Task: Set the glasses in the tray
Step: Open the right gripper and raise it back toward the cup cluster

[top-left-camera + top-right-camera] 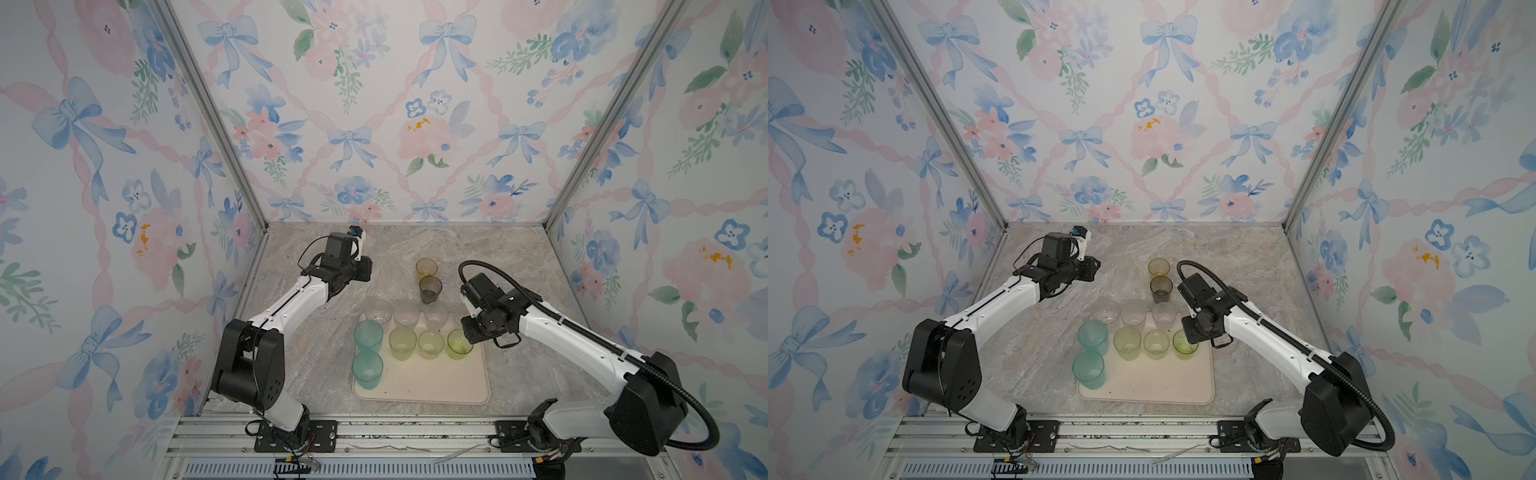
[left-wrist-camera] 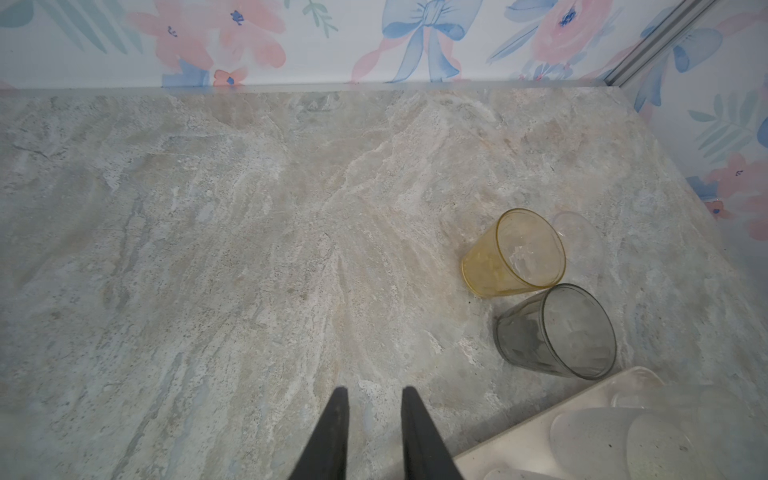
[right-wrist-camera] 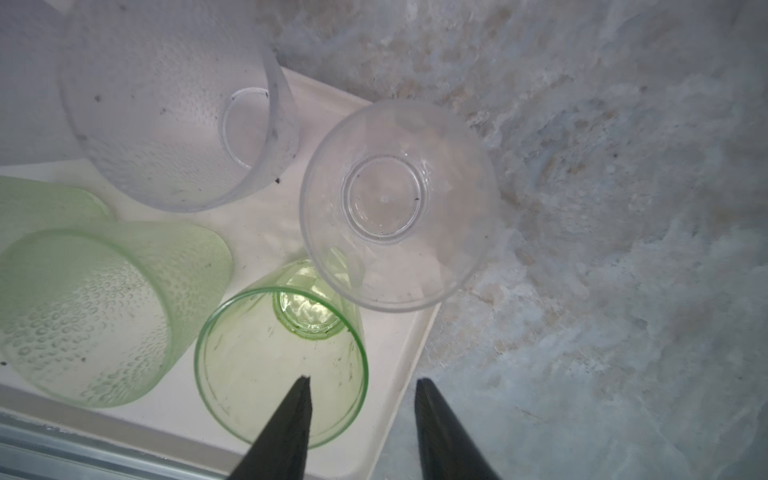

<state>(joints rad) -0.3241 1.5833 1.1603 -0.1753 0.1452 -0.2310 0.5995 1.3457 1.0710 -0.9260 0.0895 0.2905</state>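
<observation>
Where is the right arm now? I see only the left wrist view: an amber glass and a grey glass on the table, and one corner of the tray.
Observer: The right gripper hangs over the right edge of the tray, above a bright green glass.
Operator: Does it hold that glass?
Observer: No. Its jaws are apart, one over the mouth of the glass and one outside it, and the glass stands upright on the tray.
Operator: Which place in the tray is free for the amber glass?
Observer: The near half is bare, except for a teal glass at its left side.
</observation>
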